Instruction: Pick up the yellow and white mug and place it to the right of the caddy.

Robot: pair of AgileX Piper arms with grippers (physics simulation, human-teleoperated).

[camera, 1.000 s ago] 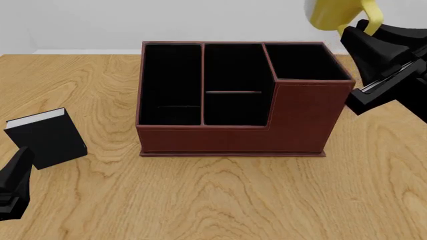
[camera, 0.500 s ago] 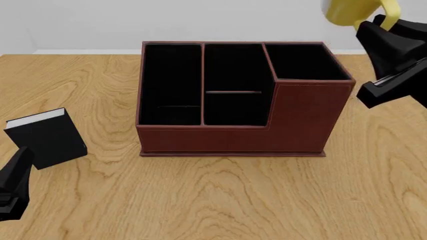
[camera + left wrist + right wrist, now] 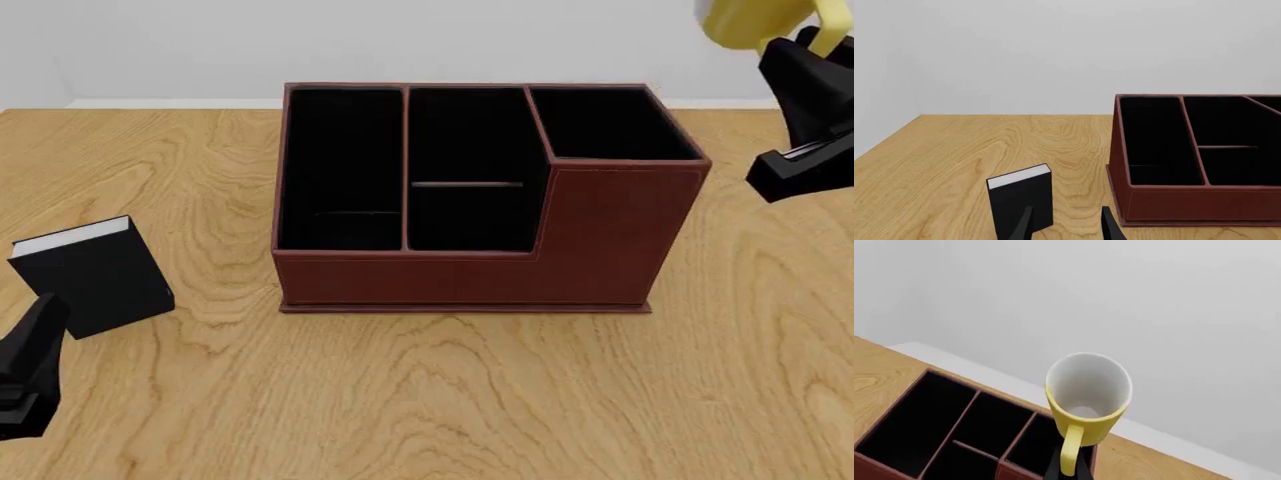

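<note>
The yellow and white mug (image 3: 750, 20) hangs in the air at the top right, above and beyond the caddy's right end. My right gripper (image 3: 799, 47) is shut on its yellow handle. The right wrist view shows the mug (image 3: 1087, 390) tilted, its white inside facing the camera, with the dark fingers (image 3: 1057, 469) clamped on the handle. Below it stands the reddish-brown caddy (image 3: 534, 255) with black compartments, also visible as the caddy (image 3: 894, 460) and the caddy (image 3: 1201, 202). Low at the near left, my left gripper (image 3: 27, 370) is open and holds nothing; its fingers (image 3: 1024, 226) are spread.
A small black book (image 3: 96, 275) with white pages stands upright left of the caddy, just ahead of the left gripper, as the book (image 3: 1021, 200) in the left wrist view. Bare wooden table (image 3: 747, 330) lies to the right of the caddy and in front of it.
My right gripper has carried the mug rightward and slightly up, from over the caddy's right back corner to beyond its right end. The left arm, caddy and book have not moved.
</note>
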